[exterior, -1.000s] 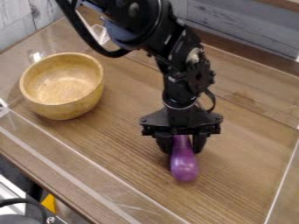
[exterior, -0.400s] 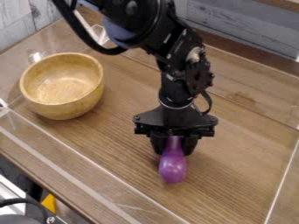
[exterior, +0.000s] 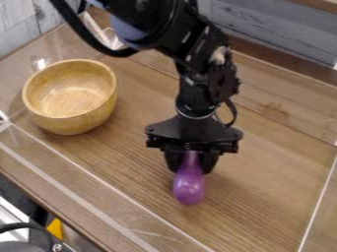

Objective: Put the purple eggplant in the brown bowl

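- The black gripper [exterior: 194, 157] was at the middle of the frame, slightly below and right of center, its jaws closed on the upper end of the purple eggplant [exterior: 190, 187].
- The eggplant was in the lower middle of the frame, its bulbous, glossy end pointing toward the bottom edge and its narrower end partly hidden among the fingers.
- Whether the eggplant touched the wooden tabletop [exterior: 112, 177] or hung just above it could not be told.
- The brown bowl [exterior: 69, 94] sat upright on the tabletop in the upper left part of the frame, well apart from the gripper and the eggplant; the eggplant was outside it.
- The dark robot arm [exterior: 178, 39] came in from the top edge, left of center, and reached down to the gripper.
- A black cable [exterior: 19, 227] curved through the lower left corner, with a small yellow object [exterior: 54, 228] just beside it.
- A pale wall [exterior: 293, 28] filled the upper right corner.
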### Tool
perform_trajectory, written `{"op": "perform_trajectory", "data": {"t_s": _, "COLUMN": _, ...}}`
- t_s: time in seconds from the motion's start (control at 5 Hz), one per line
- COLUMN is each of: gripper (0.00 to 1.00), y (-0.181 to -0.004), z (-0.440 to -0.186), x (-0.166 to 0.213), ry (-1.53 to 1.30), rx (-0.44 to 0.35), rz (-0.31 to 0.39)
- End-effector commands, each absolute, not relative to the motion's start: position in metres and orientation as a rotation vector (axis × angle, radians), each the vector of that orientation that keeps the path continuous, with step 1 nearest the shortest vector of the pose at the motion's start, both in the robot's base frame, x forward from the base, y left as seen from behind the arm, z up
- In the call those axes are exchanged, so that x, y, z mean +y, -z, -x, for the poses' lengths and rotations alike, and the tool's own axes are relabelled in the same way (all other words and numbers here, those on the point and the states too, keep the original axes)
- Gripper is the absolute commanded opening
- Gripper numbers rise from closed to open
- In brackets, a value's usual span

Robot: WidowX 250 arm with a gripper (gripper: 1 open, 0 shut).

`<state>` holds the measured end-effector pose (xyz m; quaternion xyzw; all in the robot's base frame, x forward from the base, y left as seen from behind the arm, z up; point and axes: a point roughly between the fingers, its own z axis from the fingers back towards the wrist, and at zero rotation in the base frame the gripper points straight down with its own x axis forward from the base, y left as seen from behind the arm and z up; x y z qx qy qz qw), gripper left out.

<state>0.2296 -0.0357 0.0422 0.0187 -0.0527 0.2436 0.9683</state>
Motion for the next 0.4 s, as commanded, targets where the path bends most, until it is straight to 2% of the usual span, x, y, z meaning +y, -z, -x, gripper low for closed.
{"op": "perform_trajectory", "data": {"t_s": 0.0, "gripper": 0.00, "y": -0.0615, "z": -0.2371, "x": -0.0322, "ry": -0.499, "rx": -0.153, "rz": -0.024}}
{"op": "perform_trajectory", "data": {"t_s": 0.2, "gripper": 0.00, "y": -0.0675, "z": -0.2360, "x": -0.0289, "ry": -0.503, "rx": -0.154, "rz": -0.033}}
